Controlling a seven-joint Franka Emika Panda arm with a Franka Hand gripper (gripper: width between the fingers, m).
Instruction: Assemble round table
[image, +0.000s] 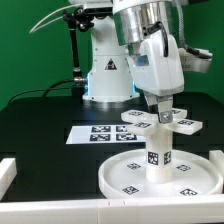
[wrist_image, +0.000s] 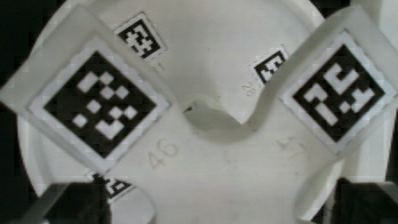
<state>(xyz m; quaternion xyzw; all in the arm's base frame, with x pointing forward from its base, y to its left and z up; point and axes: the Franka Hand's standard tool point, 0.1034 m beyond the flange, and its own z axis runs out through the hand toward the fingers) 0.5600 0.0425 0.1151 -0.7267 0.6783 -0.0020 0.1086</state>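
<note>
The large round disc lies flat on the table near the front. The short thick cylinder leg stands upright at its middle. The cross-shaped foot piece sits level at the top of the leg; I cannot tell whether it rests on the leg or hovers just above it. My gripper comes straight down and is open at the foot's middle. In the wrist view the foot fills the picture with two big tags, and the gripper's dark fingers stand open at the lower corners. The disc shows behind it.
The marker board lies on the black table behind the disc. White border rails stand at the exterior view's left, right and along the front edge. The robot's base rises at the back.
</note>
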